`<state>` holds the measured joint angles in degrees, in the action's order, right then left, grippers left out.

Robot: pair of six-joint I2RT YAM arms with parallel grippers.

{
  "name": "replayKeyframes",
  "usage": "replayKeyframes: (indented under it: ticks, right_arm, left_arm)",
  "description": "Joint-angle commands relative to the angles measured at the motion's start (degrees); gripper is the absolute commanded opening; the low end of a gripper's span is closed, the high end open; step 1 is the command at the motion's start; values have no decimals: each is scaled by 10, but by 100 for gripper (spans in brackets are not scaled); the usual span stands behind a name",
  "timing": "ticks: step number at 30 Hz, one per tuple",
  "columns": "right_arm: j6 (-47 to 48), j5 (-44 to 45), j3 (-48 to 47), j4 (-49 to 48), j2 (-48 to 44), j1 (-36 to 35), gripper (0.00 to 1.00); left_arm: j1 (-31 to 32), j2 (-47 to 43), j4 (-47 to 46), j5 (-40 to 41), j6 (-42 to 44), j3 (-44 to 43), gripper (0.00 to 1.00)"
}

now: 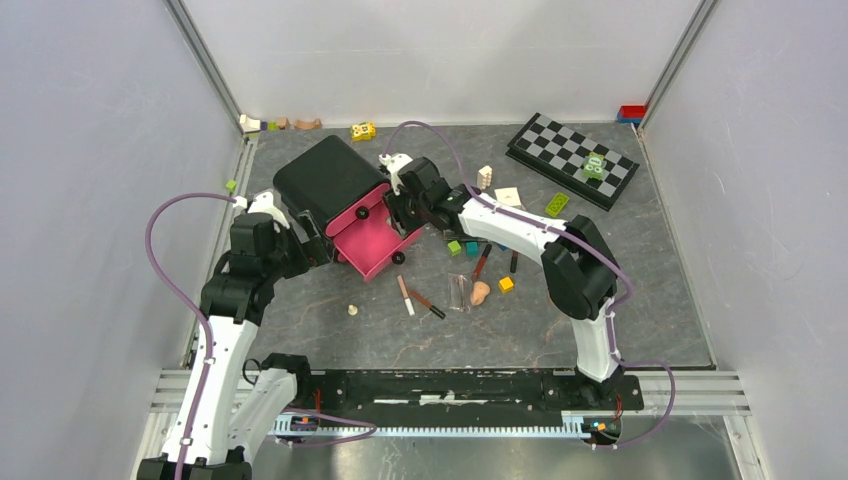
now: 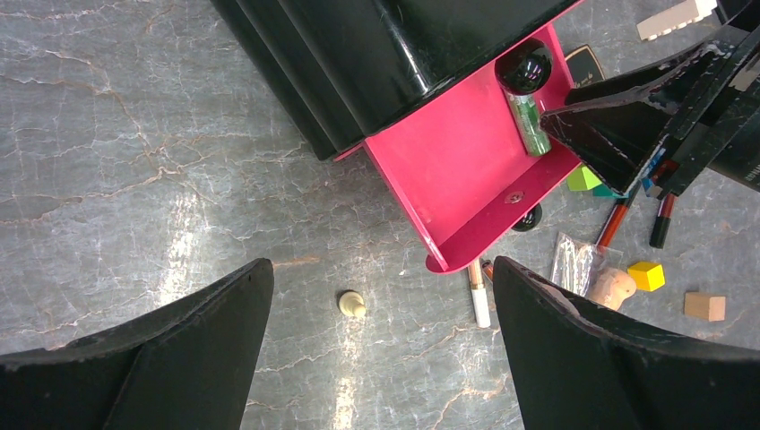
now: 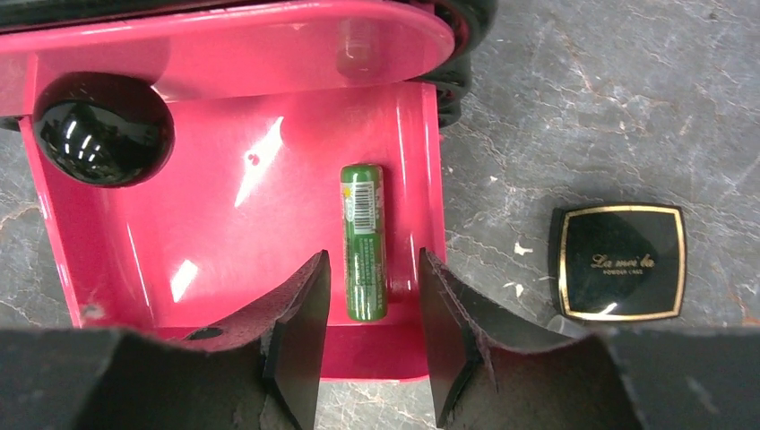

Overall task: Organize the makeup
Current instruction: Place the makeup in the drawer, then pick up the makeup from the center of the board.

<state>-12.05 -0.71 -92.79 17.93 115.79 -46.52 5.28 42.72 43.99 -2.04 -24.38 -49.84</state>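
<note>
The right arm is stretching from the lower right of the top view to centre frame. The right gripper (image 3: pixel 372 264) is hanging over the pink drawer (image 3: pixel 224 206), fingers parted either side of the green tube (image 3: pixel 364 242) without touching it. The tube is lying flat along the drawer's right wall, its long axis running top to bottom in the wrist view. The left gripper (image 2: pixel 381 263) is hovering wide open by the black case (image 1: pixel 325 180), at its lower left.
</note>
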Motion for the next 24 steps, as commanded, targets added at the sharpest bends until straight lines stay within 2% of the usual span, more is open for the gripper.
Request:
replayKeyframes:
  ticks: [1, 7, 13, 21, 24]
  right_arm:
    - [14, 39, -2, 0, -66, -3, 47]
    - [15, 102, 86, -12, -165, -1, 48]
    - [-2, 186, 172, 17, -230, 22, 54]
    - [-66, 175, 350, 1, -306, 157, 58]
    - [-76, 168, 389, -2, -310, 187, 57]
  left_arm:
    - [2, -5, -23, -1, 16, 1, 98]
    - [2, -1, -23, -5, 16, 1, 98]
    - [2, -2, -23, -4, 16, 1, 98]
    - [2, 0, -25, -10, 16, 1, 98]
    - [2, -1, -25, -10, 16, 2, 98]
